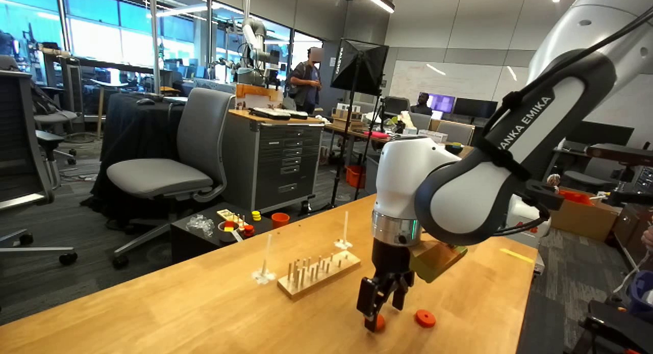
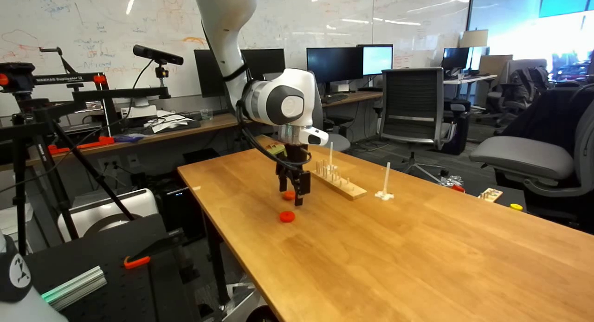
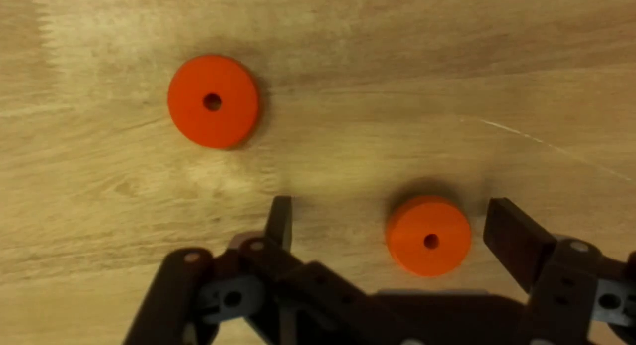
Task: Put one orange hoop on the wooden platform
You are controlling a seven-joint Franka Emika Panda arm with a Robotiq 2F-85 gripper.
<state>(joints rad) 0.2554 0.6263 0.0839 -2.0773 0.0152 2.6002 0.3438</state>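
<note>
Orange is showing twice around my gripper (image 3: 390, 211): an orange hoop (image 3: 420, 223) is lying flat on the light-wood tabletop (image 1: 178, 313), and a matching hoop (image 3: 218, 124) is lying apart from it, towards the upper left of my wrist view. Each is showing me a small round hole at its middle. My jaws are standing wide, and in the wrist view the orange hoop is sitting between the two fingers (image 3: 512, 240), closer to one than to the other, with bare wood showing on both sides of it. In an exterior view the arm (image 1: 459, 196) is hanging over the tabletop, the gripper is pointing downward, and one finger is covering part of a hoop. I am not managing to tell whether the fingers are touching the wood.

Near the gripper, the wooden platform (image 1: 324, 276) is lying on the tabletop, apart from both hoops and bearing thin upright pegs (image 1: 297, 277) of differing heights. In both exterior views two pale rods (image 2: 387, 178) are standing upright near it, each rising from a whitish patch. Farther off, a grey chair (image 1: 158, 175) is standing beside a drawer cabinet (image 1: 288, 165), and a person (image 1: 307, 83) is standing in the background.
</note>
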